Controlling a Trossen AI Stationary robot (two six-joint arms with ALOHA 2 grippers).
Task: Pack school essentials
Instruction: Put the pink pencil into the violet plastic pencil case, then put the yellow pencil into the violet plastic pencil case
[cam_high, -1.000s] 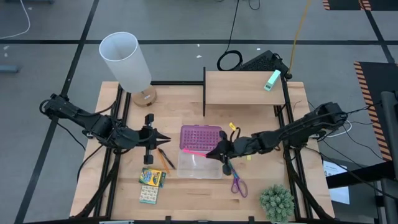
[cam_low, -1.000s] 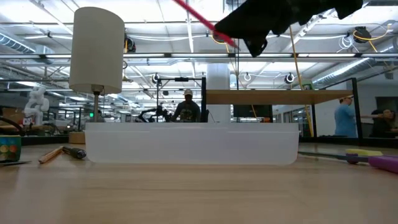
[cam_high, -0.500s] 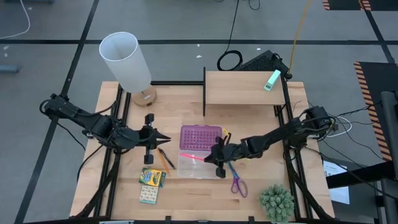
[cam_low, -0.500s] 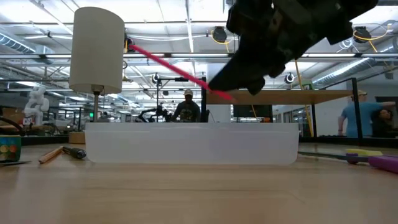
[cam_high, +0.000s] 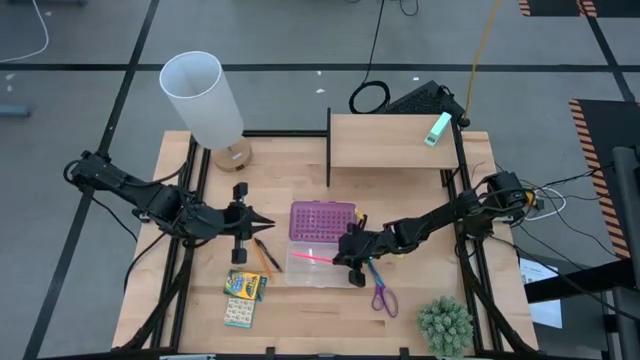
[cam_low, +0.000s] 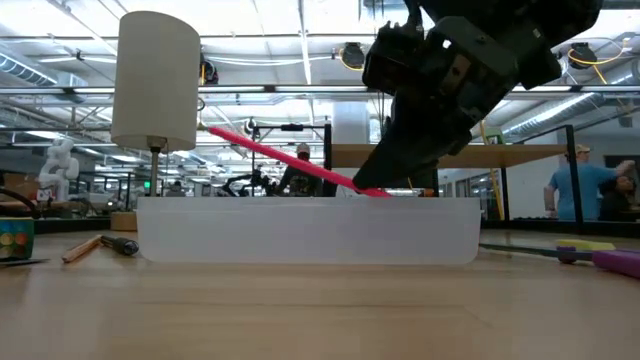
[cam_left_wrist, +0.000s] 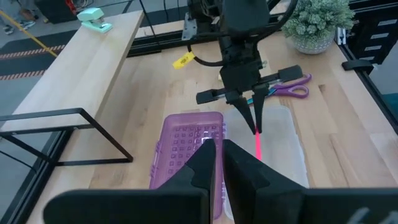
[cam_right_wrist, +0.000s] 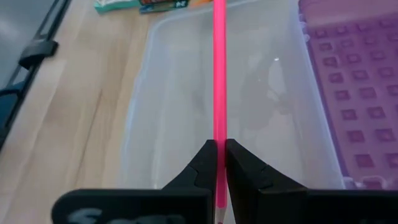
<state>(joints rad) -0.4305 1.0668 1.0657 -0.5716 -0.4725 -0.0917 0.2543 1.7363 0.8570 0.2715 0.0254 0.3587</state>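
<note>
Now the right gripper (cam_high: 343, 257) has come down from well above the clear case (cam_high: 322, 270) to hang just over its open tray, fingers clamped on the pink pen (cam_high: 314, 256); the pen, which pointed steeply upward a moment ago, now slants up more gently with its free end above the tray, not yet lying in it; so the first item looks close to packed, with a release the likely next move; the left gripper (cam_high: 262, 225) waits beside the case, fingers pressed together on nothing; the scissors (cam_high: 383, 295), pencils (cam_high: 266, 256) and crayon box (cam_high: 245, 285) lie untouched on the table (cam_high: 300, 190).
</note>
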